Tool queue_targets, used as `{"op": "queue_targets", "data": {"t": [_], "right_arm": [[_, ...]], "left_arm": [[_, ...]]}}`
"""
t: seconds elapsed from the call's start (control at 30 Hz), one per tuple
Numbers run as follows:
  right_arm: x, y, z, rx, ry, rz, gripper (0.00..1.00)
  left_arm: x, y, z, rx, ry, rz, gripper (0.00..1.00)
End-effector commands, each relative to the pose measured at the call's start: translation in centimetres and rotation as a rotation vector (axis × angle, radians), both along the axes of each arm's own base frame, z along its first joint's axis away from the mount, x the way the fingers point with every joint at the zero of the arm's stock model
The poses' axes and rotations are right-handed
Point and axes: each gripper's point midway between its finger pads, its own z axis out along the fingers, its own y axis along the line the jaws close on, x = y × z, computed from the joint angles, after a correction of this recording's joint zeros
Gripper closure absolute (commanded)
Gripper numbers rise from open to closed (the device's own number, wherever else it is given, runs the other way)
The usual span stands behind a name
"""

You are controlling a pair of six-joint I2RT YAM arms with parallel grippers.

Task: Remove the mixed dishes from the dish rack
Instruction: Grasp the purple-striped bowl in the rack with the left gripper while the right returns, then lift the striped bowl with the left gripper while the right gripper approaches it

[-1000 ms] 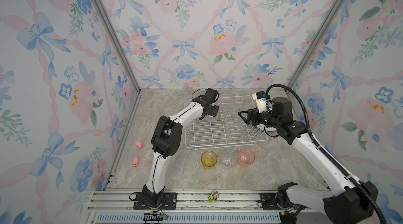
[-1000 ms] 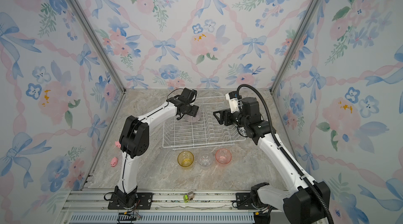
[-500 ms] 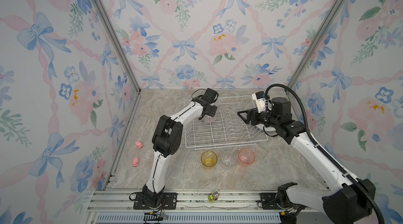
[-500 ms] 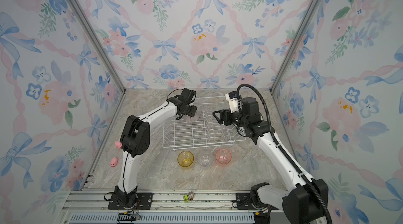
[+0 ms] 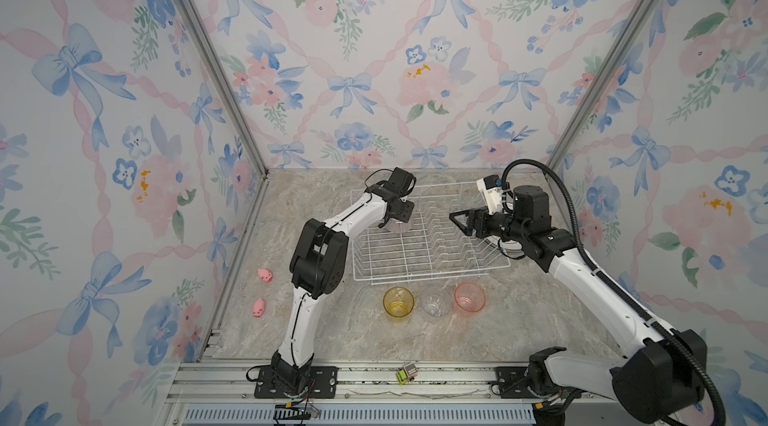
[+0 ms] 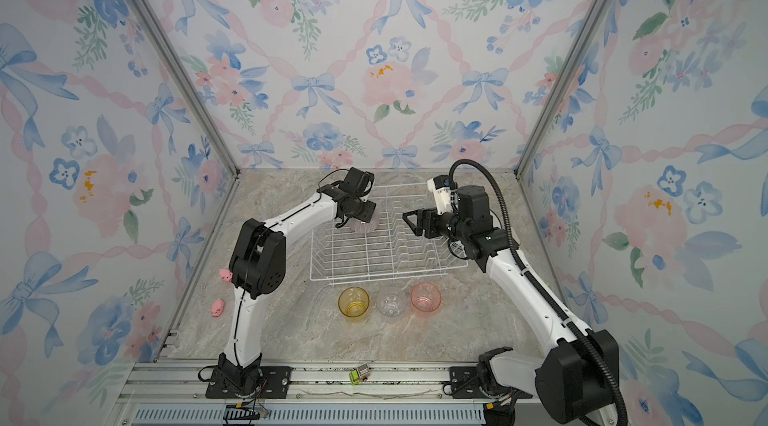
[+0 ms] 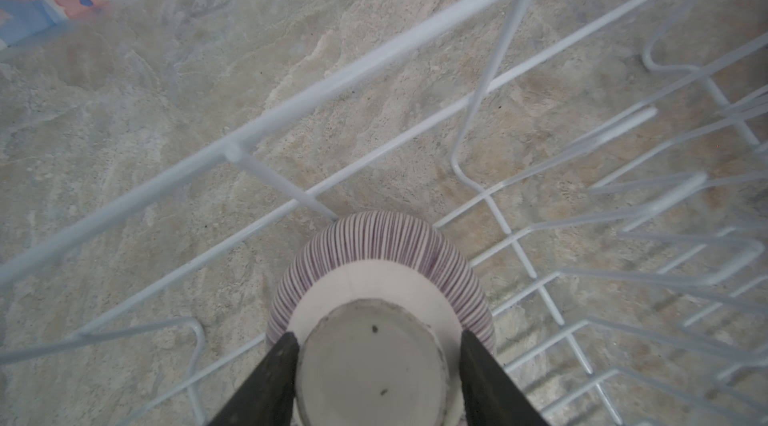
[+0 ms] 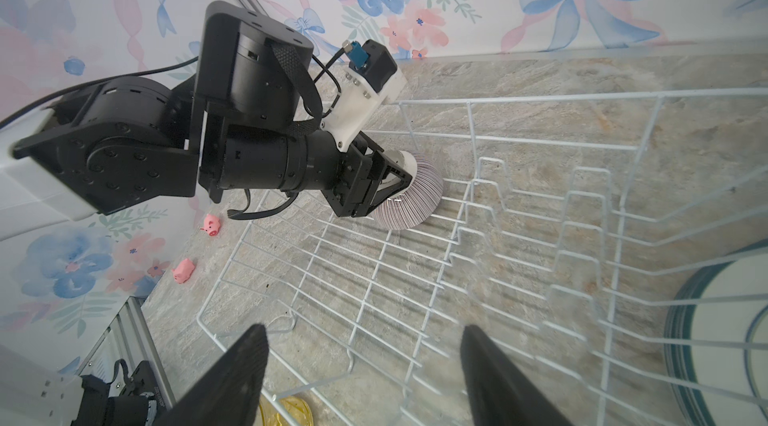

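Observation:
The ribbed purplish bowl (image 5: 399, 227) (image 7: 374, 237) lies upside down in the far left part of the white wire dish rack (image 5: 432, 277) (image 8: 469, 237). My left gripper (image 5: 397, 216) (image 7: 378, 336) is shut on the bowl's raised foot, one finger on each side. Over the rack's right part hangs my right gripper (image 5: 455, 218) (image 8: 363, 328), open with nothing between its fingers. A stack of white plates (image 8: 715, 341) with dark rims lies just beyond the rack's right side. Yellow (image 5: 398, 301), clear (image 5: 434, 304) and pink (image 5: 469, 297) tumblers stand upright on the table before the rack.
Two pink pig toys (image 5: 264, 275) (image 5: 258, 307) lie near the left wall. A small green toy car (image 5: 406, 373) sits on the front rail. Floral walls close in the left, back and right. Upright prongs (image 8: 582, 212) fill the rack's middle.
The left gripper's jaws have narrowed onto the bowl's foot, with the hand shifting only slightly. The right arm has moved slightly left and down.

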Motion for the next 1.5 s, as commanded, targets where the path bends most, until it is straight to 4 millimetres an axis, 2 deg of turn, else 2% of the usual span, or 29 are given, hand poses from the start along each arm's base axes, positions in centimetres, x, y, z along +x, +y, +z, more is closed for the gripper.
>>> {"op": "queue_targets", "data": {"t": [0.0, 0.3, 0.5, 0.73, 0.83, 1.07, 1.23, 1.47], "right_arm": [[0.2, 0.2, 0.1, 0.037, 0.003, 0.007, 0.25], [0.1, 0.2, 0.2, 0.044, 0.001, 0.007, 0.25], [0.2, 0.4, 0.2, 0.055, 0.006, 0.011, 0.25], [0.5, 0.8, 0.0, 0.070, 0.014, 0.018, 0.25], [0.6, 0.9, 0.0, 0.074, 0.017, 0.022, 0.25], [0.6, 1.3, -0.3, 0.082, 0.031, 0.029, 0.25], [0.7, 2.9, -1.1, 0.148, 0.093, 0.067, 0.25], [1.4, 6.4, -3.9, 0.212, 0.222, 0.116, 0.26]], "left_arm": [[-1.6, 1.5, -1.3, 0.050, 0.062, 0.004, 0.41], [-2.1, 1.9, -0.8, 0.054, 0.059, 0.007, 0.44], [-2.5, 2.1, -0.8, 0.057, 0.069, 0.006, 0.37], [-2.9, 2.9, 0.1, 0.076, 0.053, 0.018, 0.40], [-2.8, 2.9, 0.1, 0.070, 0.055, 0.010, 0.44], [-3.0, 2.7, -0.5, 0.055, 0.077, -0.007, 0.60], [-3.2, 2.6, -0.6, 0.036, 0.088, -0.010, 0.71], [-3.2, 2.4, 1.9, -0.063, 0.081, -0.024, 0.72]]}}
